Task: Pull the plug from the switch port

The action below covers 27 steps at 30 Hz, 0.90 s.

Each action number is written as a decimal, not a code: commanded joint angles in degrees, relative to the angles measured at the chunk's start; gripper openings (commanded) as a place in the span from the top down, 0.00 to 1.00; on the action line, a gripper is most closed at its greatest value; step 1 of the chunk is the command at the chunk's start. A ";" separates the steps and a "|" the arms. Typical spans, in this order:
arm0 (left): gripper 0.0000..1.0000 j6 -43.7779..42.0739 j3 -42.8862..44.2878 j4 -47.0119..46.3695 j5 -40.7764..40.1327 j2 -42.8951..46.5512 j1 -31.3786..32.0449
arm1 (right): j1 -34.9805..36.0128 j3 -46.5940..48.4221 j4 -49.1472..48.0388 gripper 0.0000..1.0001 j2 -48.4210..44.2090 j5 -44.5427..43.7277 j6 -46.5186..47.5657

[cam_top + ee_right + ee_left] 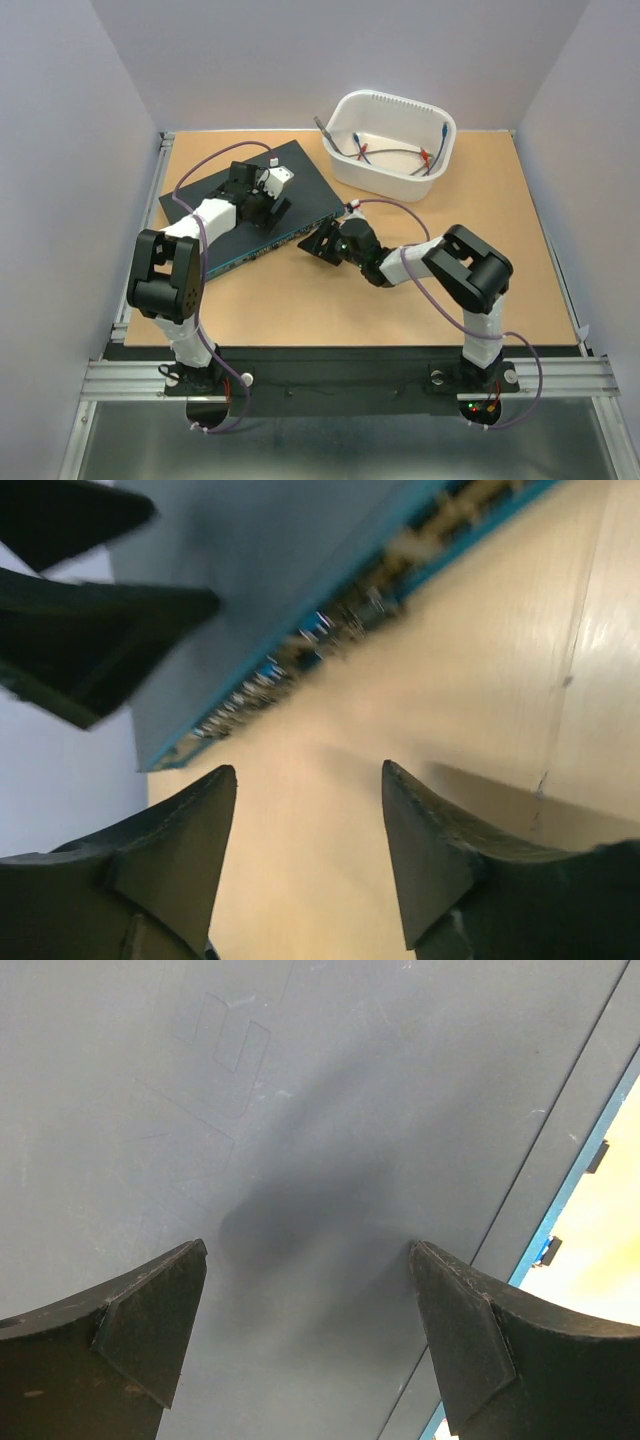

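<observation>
The switch (300,175) is a flat dark box lying at the back left of the table, its blue port row (272,240) facing the near side. My left gripper (262,200) is open with its tips down on or just above the switch top (330,1110). It holds nothing (305,1250). A small blue piece (548,1250) shows at the port edge; I cannot tell whether it is a plug. My right gripper (318,243) is open and empty, low over the table just in front of the port row (330,630), with only bare wood between its tips (308,770). The ports are blurred.
A white tub (392,135) stands at the back right with several loose cables (395,152) in it. Grey walls close in the left, right and back. Dark shapes of the left gripper (90,630) show over the switch in the right wrist view.
</observation>
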<state>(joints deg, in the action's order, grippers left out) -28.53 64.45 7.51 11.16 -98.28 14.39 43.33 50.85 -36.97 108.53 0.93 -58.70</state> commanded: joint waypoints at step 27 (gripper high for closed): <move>0.07 2.17 -1.78 -1.27 4.49 0.28 0.37 | 3.43 4.87 -18.57 0.59 17.85 -8.14 -20.76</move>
<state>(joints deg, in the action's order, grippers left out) -26.87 63.35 5.80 14.20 -98.30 14.44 46.57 54.74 -51.79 123.81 -5.87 -76.36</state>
